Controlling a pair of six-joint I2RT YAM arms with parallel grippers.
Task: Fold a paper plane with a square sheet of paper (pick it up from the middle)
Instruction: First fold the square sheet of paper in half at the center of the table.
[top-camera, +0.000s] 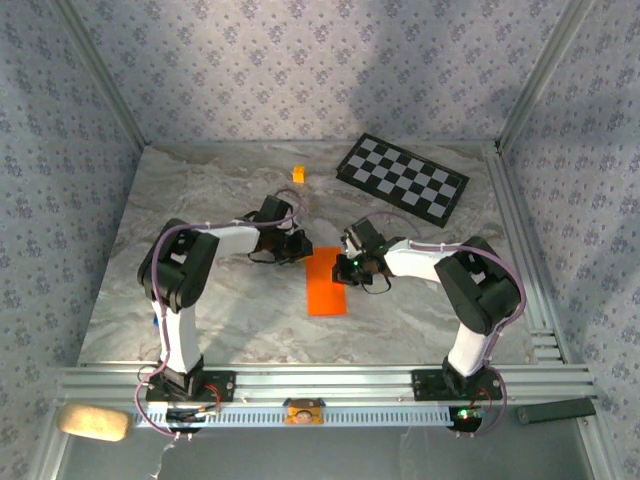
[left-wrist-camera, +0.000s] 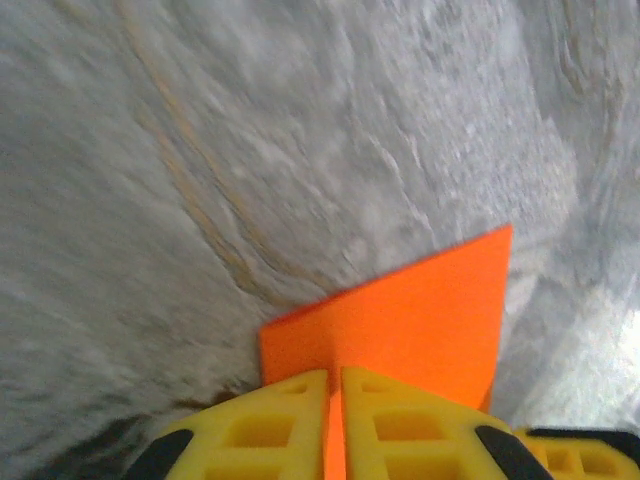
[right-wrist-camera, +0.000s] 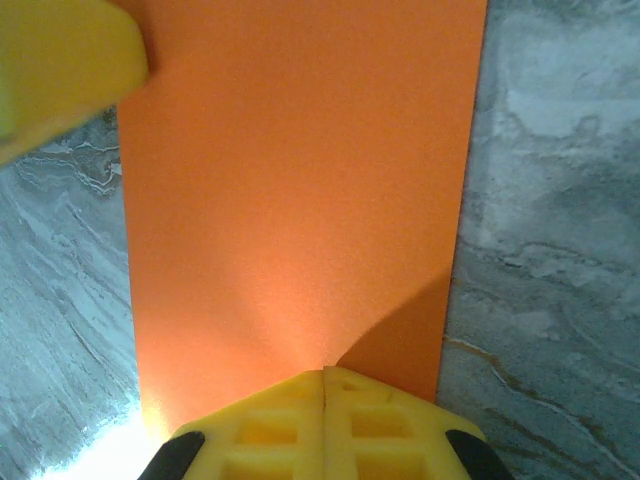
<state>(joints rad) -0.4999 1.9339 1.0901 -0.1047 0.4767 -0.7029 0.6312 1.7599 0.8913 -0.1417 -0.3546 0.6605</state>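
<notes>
Logged paper (top-camera: 325, 283) as a narrow orange strip, apparently folded in half lengthwise. Lay flat on tabletop (top-camera: 200, 300), a little to the near-left of board (top-camera: 402, 178).

Found left gripper (top-camera: 298, 245) at the strip's end nearer board, on the side away from board. Slightly open over a corner there, seen in the wrist view as a sliver of orange between yellow fingers, with that corner flat on the marble.

Found right gripper (top-camera: 352, 268) on the strip's board side, fingers pressed together with no gap, tip well in from the paper's edge. Looked like pressing down rather than pinching; contact not confirmable.

Judged step in hand: moving the left gripper, empty, while the right stays down on the folded paper.

Thought a corner fold best done slowly:
- Clamp the corner, then carry it in a low arc and land its edge along the centre line, not past it.
- Keep right gripper down as an anchor against skating on smooth marble.
- Let go only with the corner flat, then rub the new crease.

Risk noted: thin paper tearing or buckling if pulled taut.
</notes>
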